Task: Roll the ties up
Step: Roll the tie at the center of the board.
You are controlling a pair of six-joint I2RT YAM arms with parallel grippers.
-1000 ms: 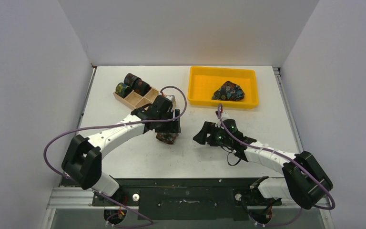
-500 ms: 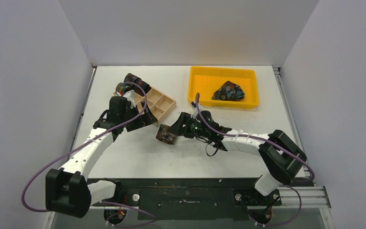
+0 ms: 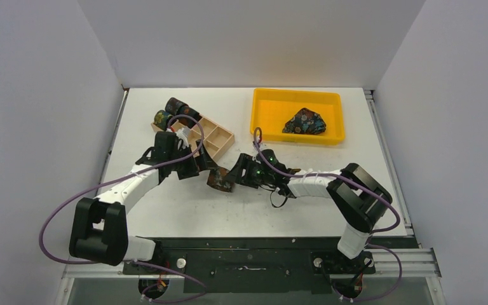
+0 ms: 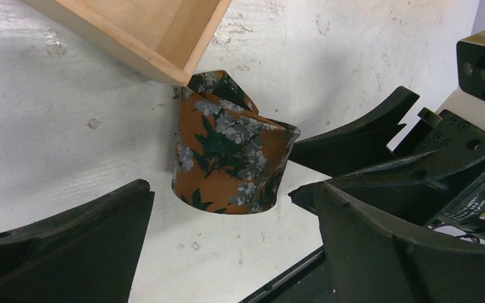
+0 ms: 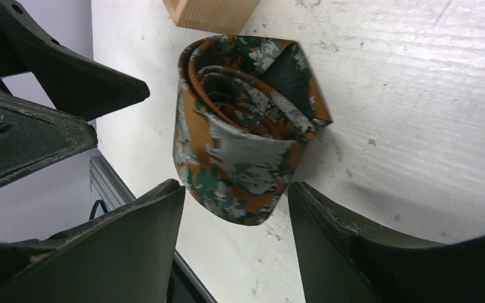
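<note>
Looking down from above, we see the rolled tie (image 3: 220, 180), rust with grey-green flowers, sitting on the white counter (image 3: 184, 210) near the middle of the frame, just beside the lower corner of the wooden box (image 3: 211, 136). Our right gripper (image 3: 234, 176) is open right beside it. Our left gripper (image 3: 202, 169) is spread wide, its fingers clear of the roll. Other rolled ties (image 3: 176, 111) sit at the box's upper-left end, and a crumpled tie (image 3: 305, 121) lies in the yellow tray (image 3: 264, 121).

Robot lab cell: bare white walls (image 3: 248, 38) boxing white table (image 3: 184, 213), metal mounting rail (image 3: 254, 262) at near edge.
</note>
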